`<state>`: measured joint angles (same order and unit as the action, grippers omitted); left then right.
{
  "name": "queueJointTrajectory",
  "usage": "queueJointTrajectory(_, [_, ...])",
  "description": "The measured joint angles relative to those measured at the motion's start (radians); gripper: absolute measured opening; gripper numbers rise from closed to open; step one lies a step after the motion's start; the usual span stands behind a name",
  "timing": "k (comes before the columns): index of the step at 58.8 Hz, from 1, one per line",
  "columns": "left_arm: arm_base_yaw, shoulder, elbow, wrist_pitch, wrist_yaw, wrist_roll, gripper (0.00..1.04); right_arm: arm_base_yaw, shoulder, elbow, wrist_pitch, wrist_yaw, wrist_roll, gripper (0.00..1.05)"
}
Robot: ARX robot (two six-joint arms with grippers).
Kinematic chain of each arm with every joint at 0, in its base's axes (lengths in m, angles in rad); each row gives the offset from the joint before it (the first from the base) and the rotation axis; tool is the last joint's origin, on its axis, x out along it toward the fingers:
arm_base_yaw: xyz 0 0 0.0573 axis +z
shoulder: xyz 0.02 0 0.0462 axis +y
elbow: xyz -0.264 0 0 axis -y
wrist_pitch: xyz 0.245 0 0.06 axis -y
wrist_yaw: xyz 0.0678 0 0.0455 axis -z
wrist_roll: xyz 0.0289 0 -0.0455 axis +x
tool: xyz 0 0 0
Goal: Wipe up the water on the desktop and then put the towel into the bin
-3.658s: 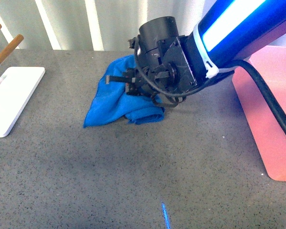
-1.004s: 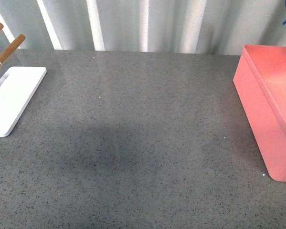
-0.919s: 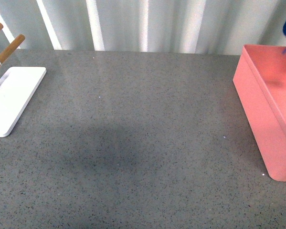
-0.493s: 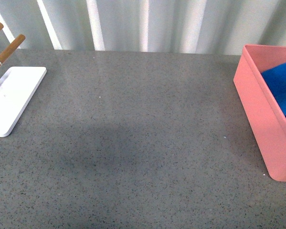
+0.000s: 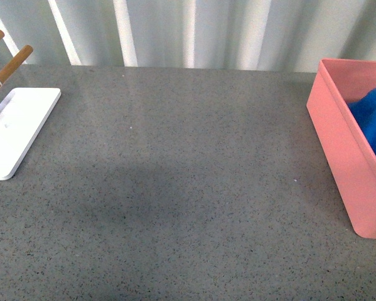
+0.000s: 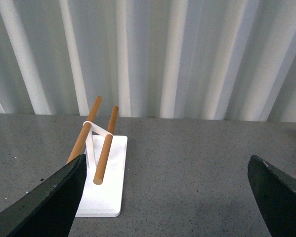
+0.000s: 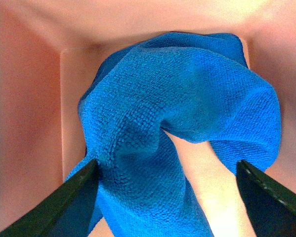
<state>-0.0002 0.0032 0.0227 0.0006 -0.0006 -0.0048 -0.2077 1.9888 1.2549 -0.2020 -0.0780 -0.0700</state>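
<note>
1. The towel (image 5: 371, 123) lies bunched inside the bin (image 5: 336, 141), at the right edge of the front view; only a rounded blue hump shows above the bin's near wall.
2. From the right wrist view the towel (image 7: 177, 123) is crumpled into an arched fold on the pink floor of the bin (image 7: 24, 123), one end draped towards the camera and the other curling round towards a far corner. Folded this way it has no clear long axis.
3. The bin's long side runs away from the robot along the right edge of the table (image 5: 175, 188), its open top facing up.
4. The right fingers (image 7: 167, 197) are spread wide, one dark tip (image 7: 49, 207) at each lower corner of the right wrist view. The towel lies between them; whether either tip touches the cloth I cannot tell.
5. The left fingers (image 6: 167, 197) are also wide apart and hold nothing.
6. A flat white stand (image 5: 15, 128) with two tilted wooden pegs (image 6: 96, 140) sits at the table's far left, well apart from the bin.
7. A pale corrugated wall (image 5: 194, 31) rises behind the table.
8. The stretch of table between stand and bin is bare, with a faint darker patch near the middle.
</note>
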Motion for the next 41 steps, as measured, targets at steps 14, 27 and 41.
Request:
queueJointTrajectory(14, [0.0, 0.0, 0.0, 0.0, 0.0, 0.0, 0.98, 0.006, -0.026, 0.0, 0.003, -0.038, 0.039, 0.98])
queueJointTrajectory(27, [0.0, 0.0, 0.0, 0.0, 0.0, 0.0, 0.98, 0.032, -0.084, -0.01, 0.035, -0.082, 0.061, 0.98])
queueJointTrajectory(41, [0.0, 0.0, 0.0, 0.0, 0.0, 0.0, 0.98, 0.153, -0.362, -0.177, 0.275, -0.101, 0.022, 0.98])
